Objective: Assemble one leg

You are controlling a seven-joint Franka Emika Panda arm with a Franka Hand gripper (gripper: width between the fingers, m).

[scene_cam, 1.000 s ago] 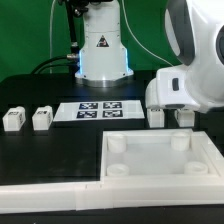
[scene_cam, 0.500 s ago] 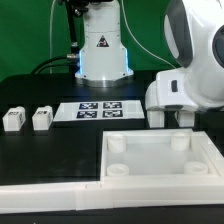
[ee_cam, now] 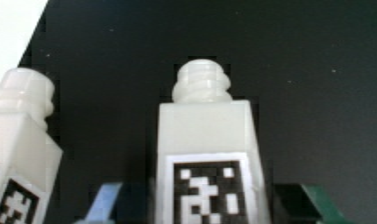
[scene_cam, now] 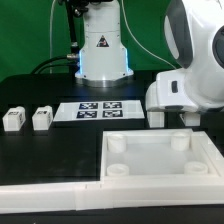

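Observation:
Several small white legs with tags lie on the black table. In the wrist view one leg stands between my gripper fingers, tag face up and its knobbed end pointing away. The jaws are closed on the leg, with a dark pad on each side of it. A second leg lies close beside it. In the exterior view my gripper is low over the pair of legs behind the large white panel. It partly hides the one on the exterior view's right. Two more legs lie at the exterior view's left.
The marker board lies at the table's middle, in front of the robot base. A white ledge runs along the front edge and joins the panel.
My gripper has sunk slightly over the pair of legs, hiding more of the one on the exterior view's right. That leg has shifted a little to the exterior view's right.

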